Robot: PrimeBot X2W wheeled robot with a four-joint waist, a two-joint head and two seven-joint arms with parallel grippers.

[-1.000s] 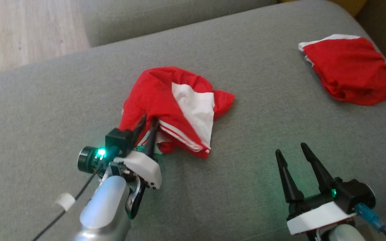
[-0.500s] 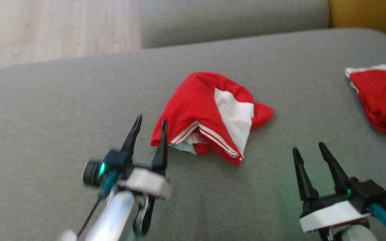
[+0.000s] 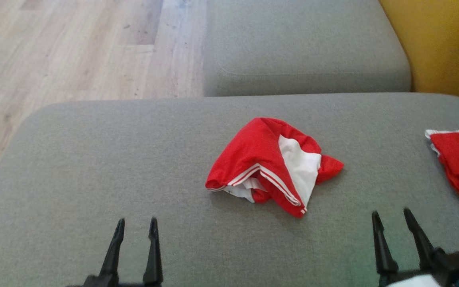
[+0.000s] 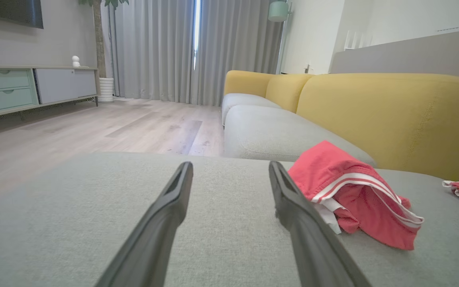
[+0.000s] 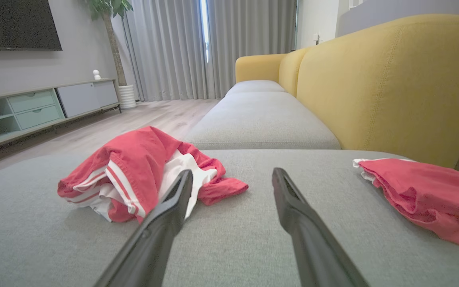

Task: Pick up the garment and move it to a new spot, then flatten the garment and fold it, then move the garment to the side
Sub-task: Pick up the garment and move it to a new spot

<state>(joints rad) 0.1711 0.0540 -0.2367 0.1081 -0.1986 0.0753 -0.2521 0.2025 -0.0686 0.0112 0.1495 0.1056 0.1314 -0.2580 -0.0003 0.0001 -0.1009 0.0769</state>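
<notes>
Left gripper (image 3: 137,220) sits low at bottom left of the head view, dark fingers pointing up and away, jaws spread wide, empty. Right gripper (image 3: 390,212) is at bottom right in the same pose, jaws spread wide, empty, fingers leaning slightly left. Part of its black-and-white wrist housing (image 3: 448,265) shows. The two grippers are well apart and roughly level.

Soft, even daylight comes through the bright gap in the far curtains (image 4: 153,48). The garment (image 3: 271,163) throws only a faint shadow on its near side. My wrist views bend at the edges, and my near fingers (image 4: 161,223) look soft.
</notes>
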